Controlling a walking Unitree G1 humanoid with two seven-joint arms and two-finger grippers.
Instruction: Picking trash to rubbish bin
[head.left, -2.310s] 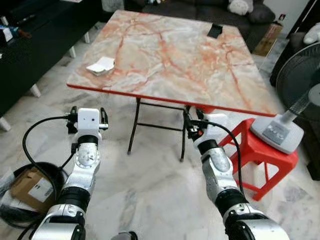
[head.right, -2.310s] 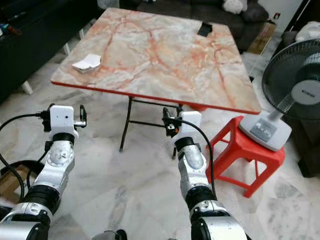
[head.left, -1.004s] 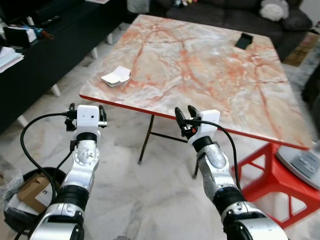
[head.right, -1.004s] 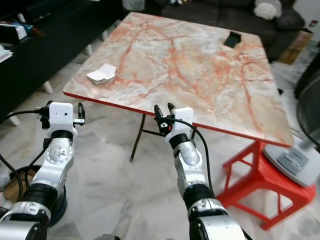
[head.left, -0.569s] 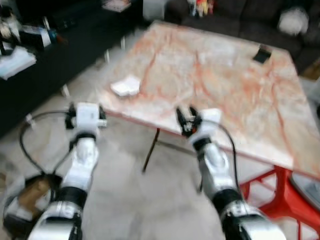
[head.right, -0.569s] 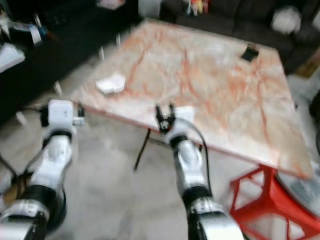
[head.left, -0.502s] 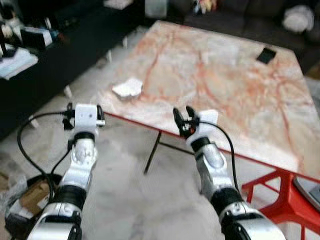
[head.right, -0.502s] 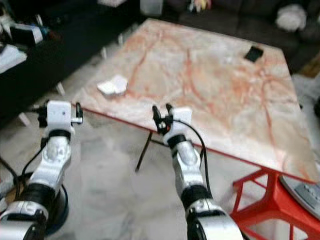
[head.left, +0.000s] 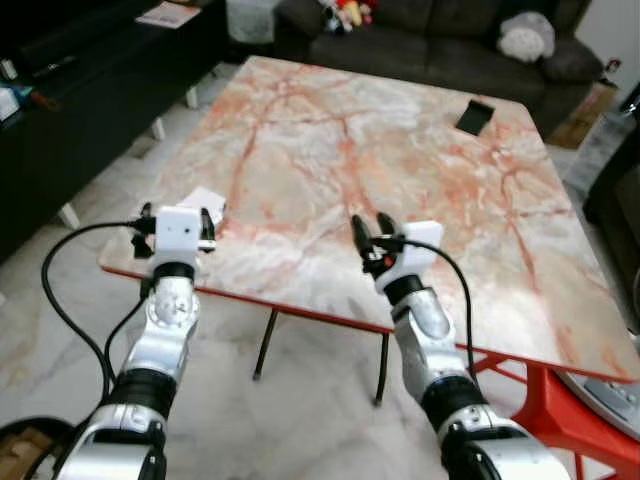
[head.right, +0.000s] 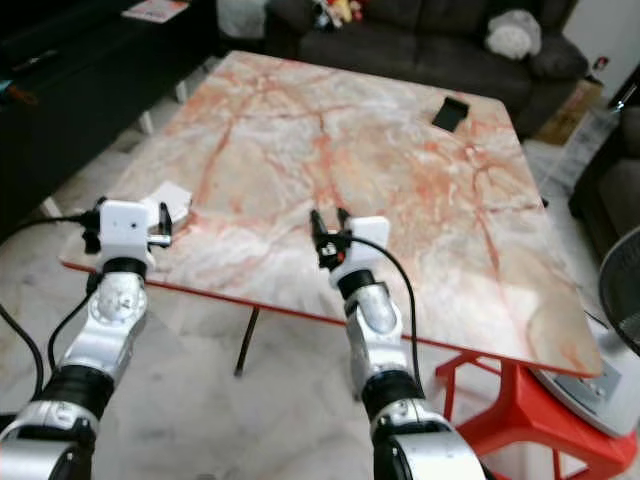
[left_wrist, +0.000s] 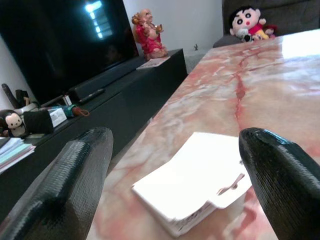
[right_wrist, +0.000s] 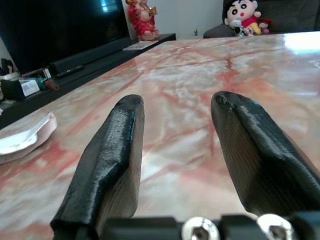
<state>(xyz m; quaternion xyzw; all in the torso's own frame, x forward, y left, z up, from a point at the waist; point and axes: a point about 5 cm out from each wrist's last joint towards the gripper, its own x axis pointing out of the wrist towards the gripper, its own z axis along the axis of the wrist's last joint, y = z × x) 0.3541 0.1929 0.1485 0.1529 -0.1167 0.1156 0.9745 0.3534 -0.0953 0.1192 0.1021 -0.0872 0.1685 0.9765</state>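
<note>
A white folded piece of paper trash (left_wrist: 197, 180) lies on the marble table (head.left: 330, 170) near its front left corner. My left gripper (head.left: 176, 214) is open a little above table height just in front of the paper, which sits between and a little beyond its two fingers (left_wrist: 75, 185) without touching them. My right gripper (head.left: 371, 228) is open over the front middle of the table, with nothing between its fingers (right_wrist: 115, 150). The paper (right_wrist: 22, 140) lies off to its left.
A black phone-like object (head.left: 474, 116) lies at the table's far right. A black TV cabinet (head.left: 80, 90) runs along the left and a dark sofa (head.left: 420, 45) stands behind. A red stool (head.left: 560, 420) and a fan base (head.left: 615, 395) are at lower right. A black bin (head.left: 20, 450) sits at lower left.
The camera has come closer to the table and looks more down onto it. Both grippers have risen a little; the left one now faces the white paper.
</note>
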